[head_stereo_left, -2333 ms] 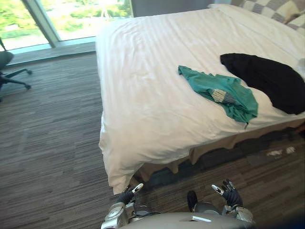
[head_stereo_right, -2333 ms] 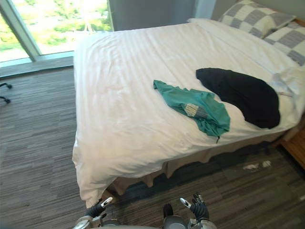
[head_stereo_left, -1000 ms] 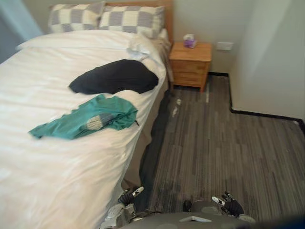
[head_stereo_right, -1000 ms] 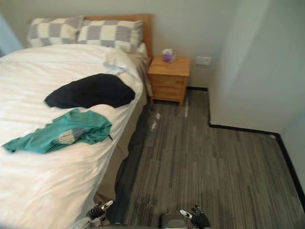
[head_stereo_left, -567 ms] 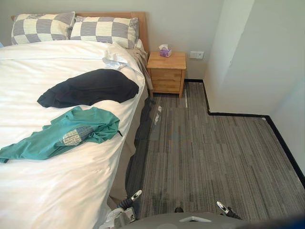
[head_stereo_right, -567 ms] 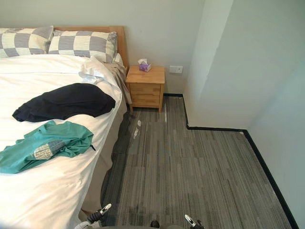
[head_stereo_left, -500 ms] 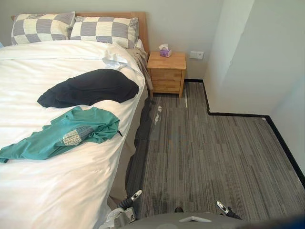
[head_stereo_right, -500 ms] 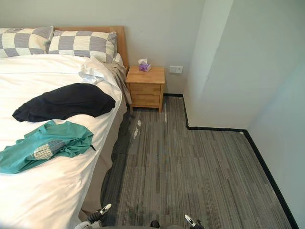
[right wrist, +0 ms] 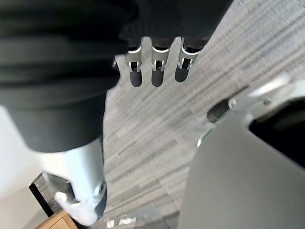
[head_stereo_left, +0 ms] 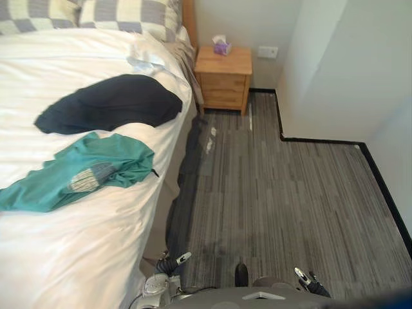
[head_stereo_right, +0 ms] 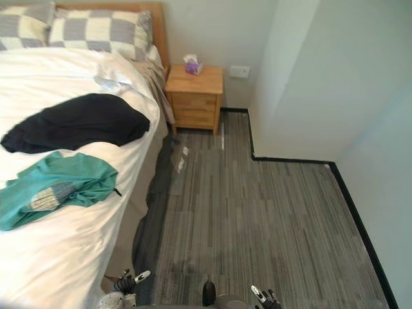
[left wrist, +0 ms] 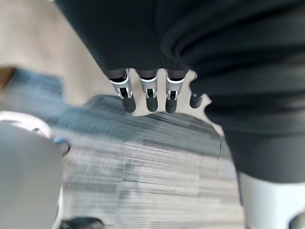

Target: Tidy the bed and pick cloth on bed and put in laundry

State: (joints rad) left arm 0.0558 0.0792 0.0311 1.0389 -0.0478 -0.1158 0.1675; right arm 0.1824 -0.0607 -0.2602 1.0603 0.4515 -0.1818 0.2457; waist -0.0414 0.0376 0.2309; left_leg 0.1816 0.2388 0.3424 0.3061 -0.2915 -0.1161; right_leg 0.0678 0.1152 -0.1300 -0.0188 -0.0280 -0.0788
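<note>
Reaching comes next, I judge: the teal garment lies crumpled on the white bed to my left, and the black garment sits just beyond it, toward the checked pillows. I should turn in close to the mattress edge and gather the teal one at its bunched middle (not by a trailing end), lifting without rucking the bed. Both arms hang low at my sides over the carpet. My left hand and right hand show straight fingers and hold nothing.

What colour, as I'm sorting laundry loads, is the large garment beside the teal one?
That garment is plain black, clearest in the left eye view.
</note>
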